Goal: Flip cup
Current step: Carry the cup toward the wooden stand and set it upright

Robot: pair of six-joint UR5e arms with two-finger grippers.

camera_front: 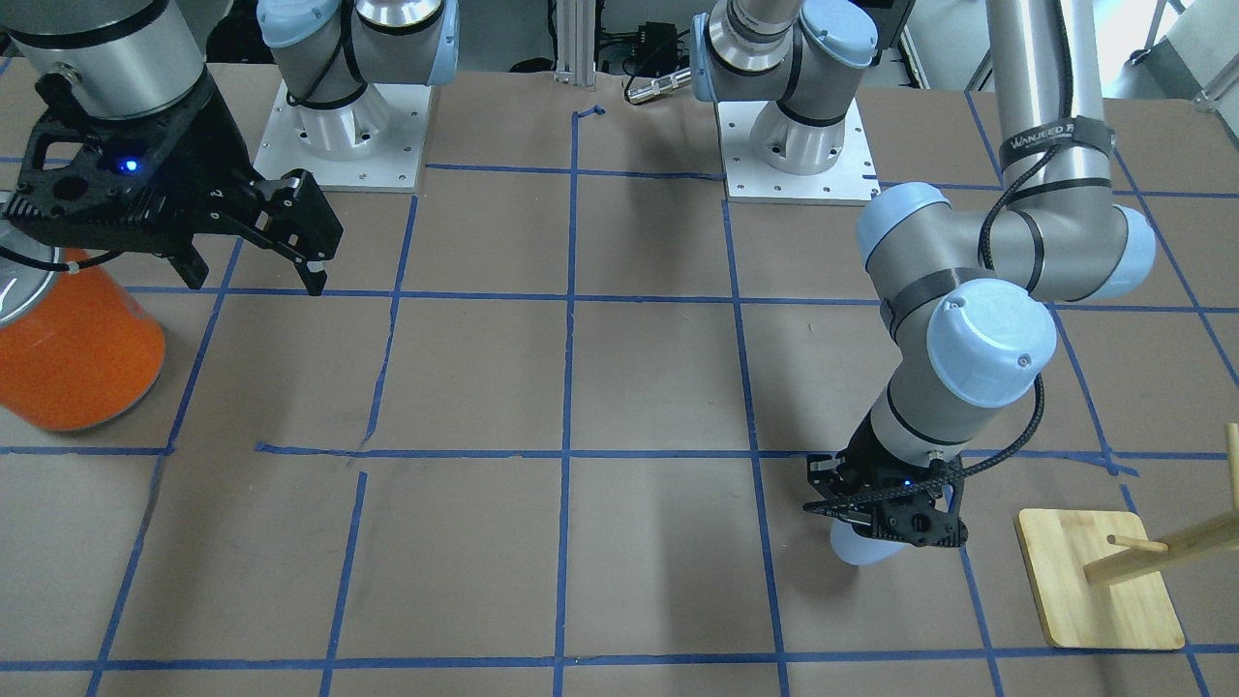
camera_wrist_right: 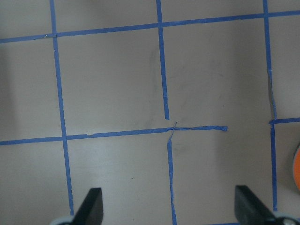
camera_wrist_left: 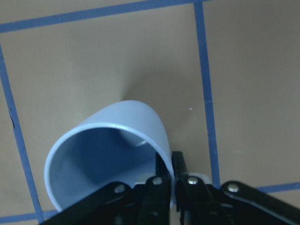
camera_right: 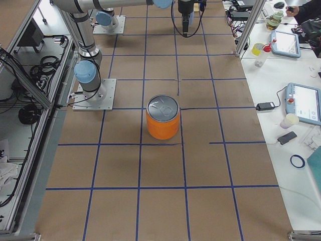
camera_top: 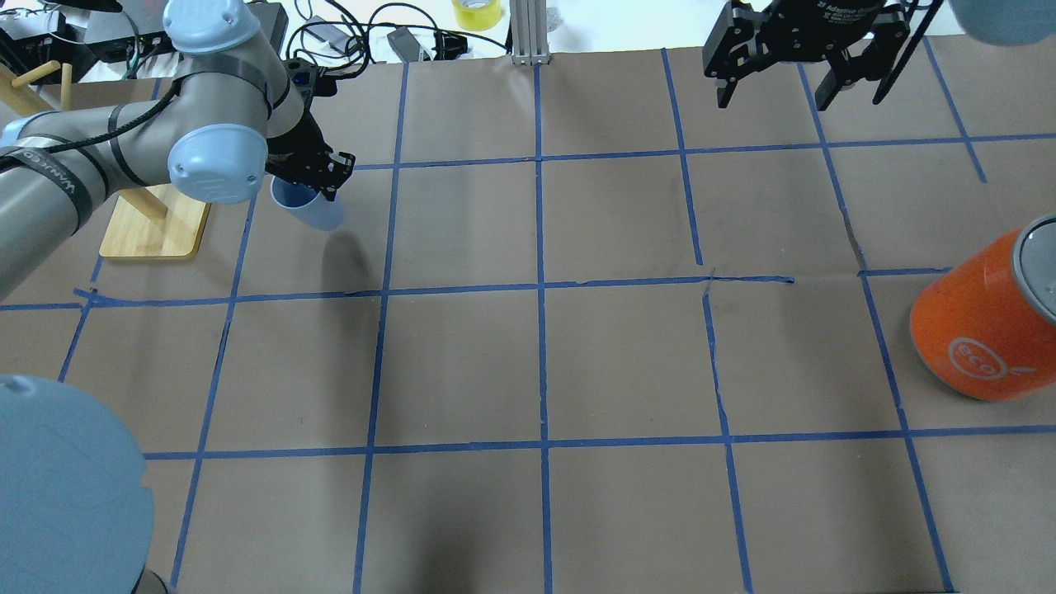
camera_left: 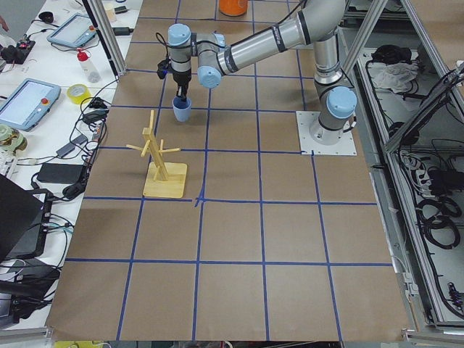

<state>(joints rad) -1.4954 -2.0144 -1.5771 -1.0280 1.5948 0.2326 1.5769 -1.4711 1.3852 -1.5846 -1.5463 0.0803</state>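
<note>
The pale blue cup (camera_wrist_left: 108, 154) hangs tilted with its open mouth towards the left wrist camera and its base low over the brown paper. My left gripper (camera_wrist_left: 169, 173) is shut on the cup's rim wall, one finger inside and one outside. The cup also shows in the overhead view (camera_top: 312, 210), the front view (camera_front: 860, 547) and the left side view (camera_left: 181, 111), under the left gripper (camera_top: 318, 183) (camera_front: 886, 513). My right gripper (camera_top: 780, 95) (camera_front: 254, 279) (camera_wrist_right: 169, 208) is open and empty, held high and far from the cup.
A large orange can (camera_top: 982, 330) (camera_front: 73, 358) (camera_right: 163, 123) with a silver lid stands near the right arm. A wooden peg rack on a board (camera_top: 157, 227) (camera_front: 1099, 581) (camera_left: 163, 163) stands close beside the cup. Blue tape lines grid the paper-covered table.
</note>
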